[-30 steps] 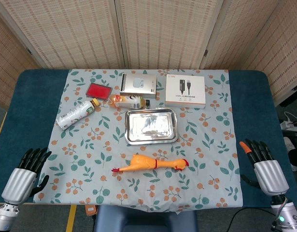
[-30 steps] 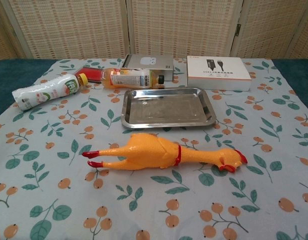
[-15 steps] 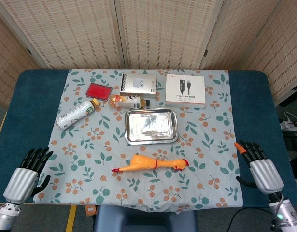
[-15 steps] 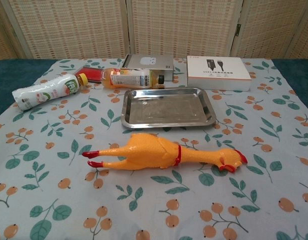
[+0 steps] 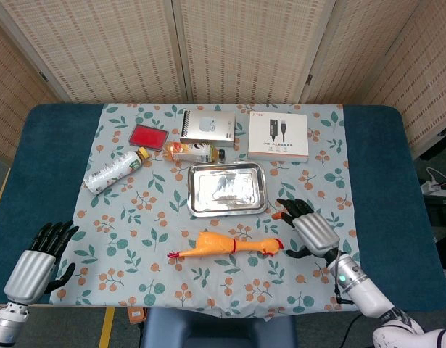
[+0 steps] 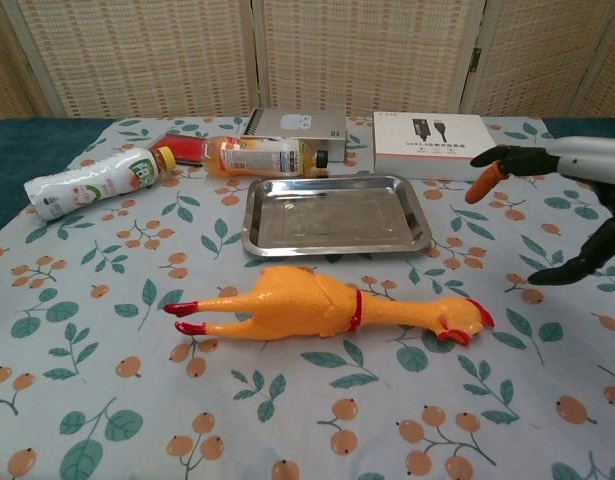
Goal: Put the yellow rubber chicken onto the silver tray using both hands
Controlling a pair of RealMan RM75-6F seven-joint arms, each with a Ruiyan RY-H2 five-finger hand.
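Head view is showing the right hand (image 5: 304,226) hovering with fingers spread and empty just beside the head end of the yellow rubber chicken (image 5: 226,245), while the left hand (image 5: 41,255), also spread and empty, is waiting well apart at the table's near-left corner. To lift well, each hand should be taking one end of the long, soft, orange-yellow body, red-combed head to the right and red feet to the left, which is lying on its side just in front of the silver tray (image 5: 196,207).

Chicken (image 5: 226,246) lies before the tray (image 5: 227,189) — boxes (image 5: 278,135) behind it.
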